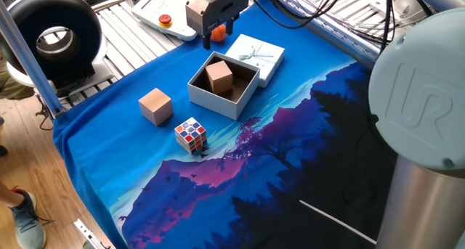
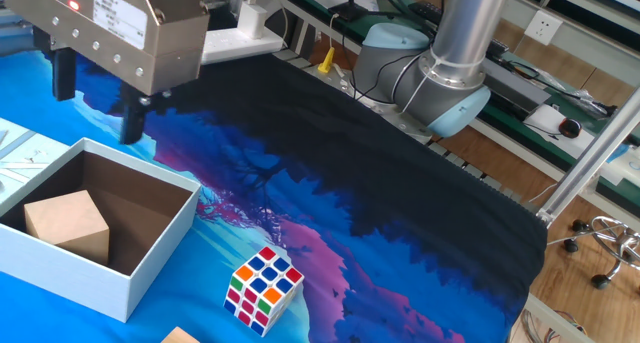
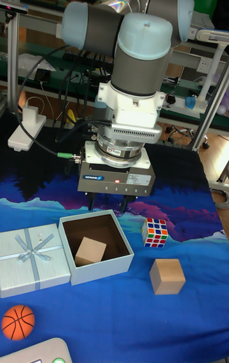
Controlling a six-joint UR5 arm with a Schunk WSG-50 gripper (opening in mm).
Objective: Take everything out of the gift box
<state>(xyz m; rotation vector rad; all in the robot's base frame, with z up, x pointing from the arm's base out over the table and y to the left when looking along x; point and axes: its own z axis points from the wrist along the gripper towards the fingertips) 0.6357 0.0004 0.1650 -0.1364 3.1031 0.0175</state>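
Note:
The gift box point(image 1: 211, 101) stands on the blue cloth, with its dark inside showing. A brownish-tan wooden cube point(image 1: 218, 77) sits tilted inside it, also seen from the other side point(image 2: 68, 226) and from above point(image 3: 91, 251). The puzzle cube point(image 1: 191, 134) lies on the cloth outside the box, a short way from its corner point(image 2: 262, 289). My gripper point(image 1: 217, 34) hangs open and empty above the box's far side point(image 2: 97, 98), with nothing between its fingers point(image 3: 108, 203).
A paler plain cube point(image 1: 155, 106) rests on the cloth near the puzzle cube. The ribboned lid point(image 1: 256, 56) lies flat beside the box. A small orange ball point(image 3: 18, 322) lies beyond the lid. A grey arm base point(image 1: 418, 125) bulks at the right.

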